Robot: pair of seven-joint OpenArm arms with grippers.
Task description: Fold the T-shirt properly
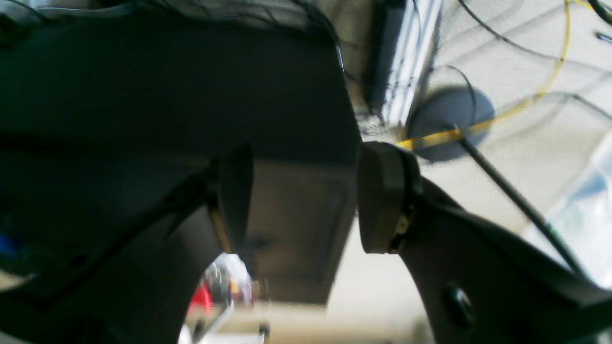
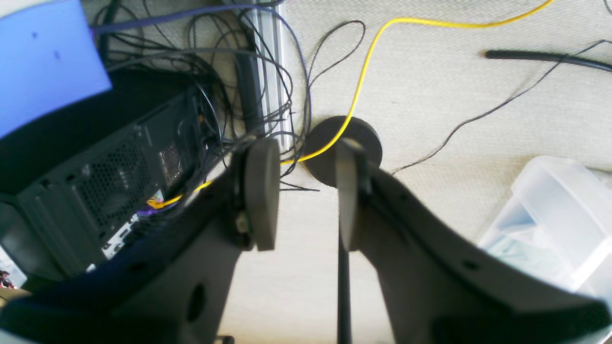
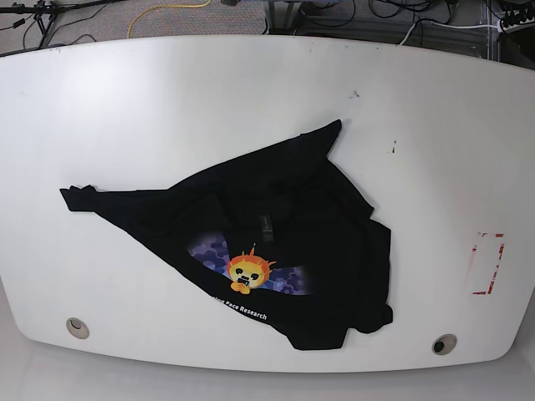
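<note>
Folding not begun: the T-shirt (image 3: 276, 242) lies crumpled mid-table (image 3: 150, 92). Your left gripper (image 1: 306, 198) and right gripper (image 2: 306, 193) hang parted, empty, off-table. Next, you must spread it flat.

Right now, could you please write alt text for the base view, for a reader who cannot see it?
A black T-shirt lies crumpled on a white table, its sun-face print partly showing near the front edge. No robot arm is in view.
</note>
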